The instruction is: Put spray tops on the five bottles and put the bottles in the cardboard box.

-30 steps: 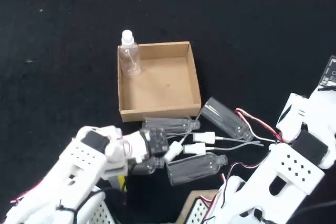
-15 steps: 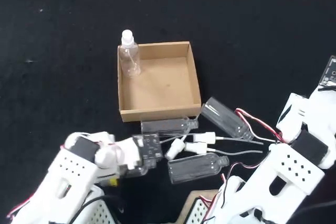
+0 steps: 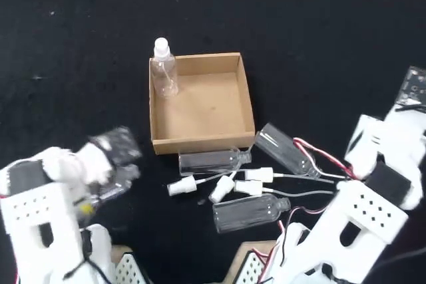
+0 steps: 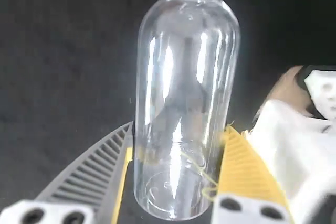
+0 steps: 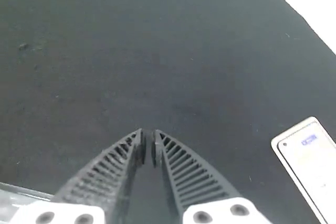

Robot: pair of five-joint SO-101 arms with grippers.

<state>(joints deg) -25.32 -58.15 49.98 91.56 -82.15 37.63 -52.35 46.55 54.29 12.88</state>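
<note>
The left tool (image 4: 181, 142) holds a clear bottle (image 4: 184, 93) low on its body, one finger on each side. The neck is open and carries no spray top. In the high view this arm is at the desk's (image 3: 333, 44) near left, well apart from the cardboard box (image 3: 200, 143), where one capped bottle (image 3: 163, 71) already stands in a corner. The right tool (image 5: 148, 142) is narrow, nearly closed on nothing, above bare desk. Four loose spray tops (image 3: 183, 185) (image 3: 223, 189) (image 3: 259, 175) (image 3: 246, 189) lie with trailing tubes among three uncapped bottles (image 3: 214, 160) (image 3: 286, 149) (image 3: 249, 212) just in front of the box. The step seems to be capping the held bottle. It would go best with the left grip kept firm and the neck turned steadily toward the other arm. The right tool should widen and take one top by its white head, not by the thin tube. The tube must enter the neck first, in line with the bottle, before the top is pressed or twisted. A low grip lets the bottle tip under pushing, so force should run along its axis.
</note>
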